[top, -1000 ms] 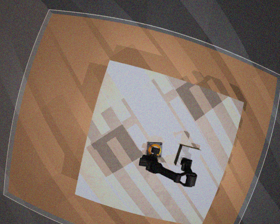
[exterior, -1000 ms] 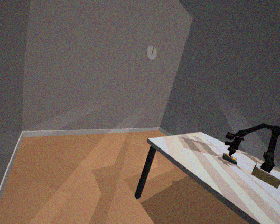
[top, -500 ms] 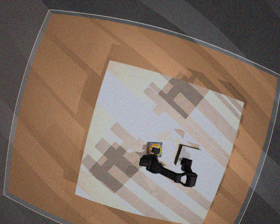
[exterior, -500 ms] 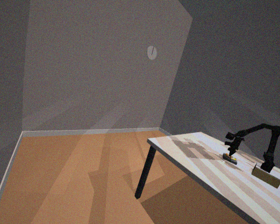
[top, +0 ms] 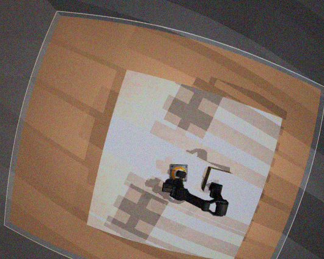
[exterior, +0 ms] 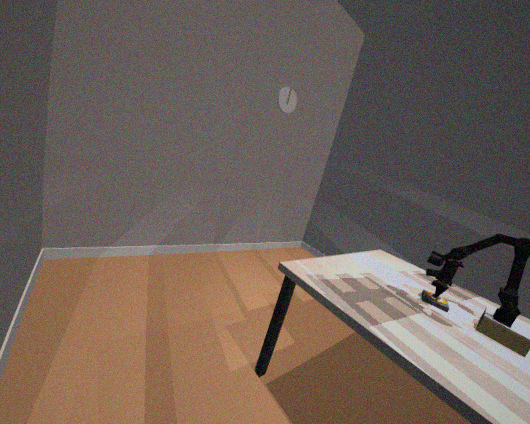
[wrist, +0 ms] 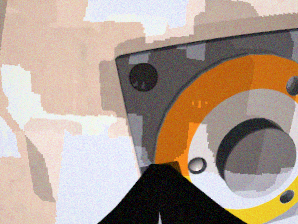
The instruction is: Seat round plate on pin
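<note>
The square grey base lies on the table. The round plate has an orange and yellow ring and sits around the thick post. My gripper is shut with nothing between its fingers. Its tips are at the plate's left rim in the wrist view, where they cover the area of the orange tab. A small hole is just right of the tips, with a pale round spot inside that may be the pin. Whether the tips touch the plate, and whether it lies fully flat, I cannot tell.
An angled, upright bracket-like piece stands on the table beside the arm's foot. The arm reaches over the table from there to the base. A dark round spot marks the base's corner. Patchy shadows cross the table.
</note>
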Available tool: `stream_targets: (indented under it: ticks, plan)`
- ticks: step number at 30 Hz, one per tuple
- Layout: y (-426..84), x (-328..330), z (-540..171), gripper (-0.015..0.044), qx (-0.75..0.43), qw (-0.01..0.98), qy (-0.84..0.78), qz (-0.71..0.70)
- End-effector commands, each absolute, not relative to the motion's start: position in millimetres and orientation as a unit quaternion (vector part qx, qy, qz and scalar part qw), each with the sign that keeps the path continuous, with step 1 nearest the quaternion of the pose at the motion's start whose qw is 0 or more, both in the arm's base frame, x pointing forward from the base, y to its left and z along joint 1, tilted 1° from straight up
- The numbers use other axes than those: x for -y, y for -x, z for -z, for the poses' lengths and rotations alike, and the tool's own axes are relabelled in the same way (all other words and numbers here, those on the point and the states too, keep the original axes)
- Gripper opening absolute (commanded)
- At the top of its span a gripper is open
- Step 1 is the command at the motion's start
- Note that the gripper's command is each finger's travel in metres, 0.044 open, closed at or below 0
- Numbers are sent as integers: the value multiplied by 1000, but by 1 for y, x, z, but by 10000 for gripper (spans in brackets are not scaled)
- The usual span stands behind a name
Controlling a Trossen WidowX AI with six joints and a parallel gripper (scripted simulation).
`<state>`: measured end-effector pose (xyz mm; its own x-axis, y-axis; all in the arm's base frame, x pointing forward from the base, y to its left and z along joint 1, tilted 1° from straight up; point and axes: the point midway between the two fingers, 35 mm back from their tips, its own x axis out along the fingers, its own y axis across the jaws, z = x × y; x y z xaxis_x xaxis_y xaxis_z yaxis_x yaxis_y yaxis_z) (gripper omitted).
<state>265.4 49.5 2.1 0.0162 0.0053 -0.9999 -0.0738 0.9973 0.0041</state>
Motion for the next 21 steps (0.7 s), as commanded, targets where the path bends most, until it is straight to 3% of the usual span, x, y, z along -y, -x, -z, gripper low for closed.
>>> stream_targets:
  ticks: [1, 12, 21]
  plan:
    - [-262, -49, 1, 0, -703, 710, 23, -26]
    - [-258, -48, -46, 0, -703, 710, 23, -26]
    - [-259, -48, -39, 0, -704, 709, 25, -27]
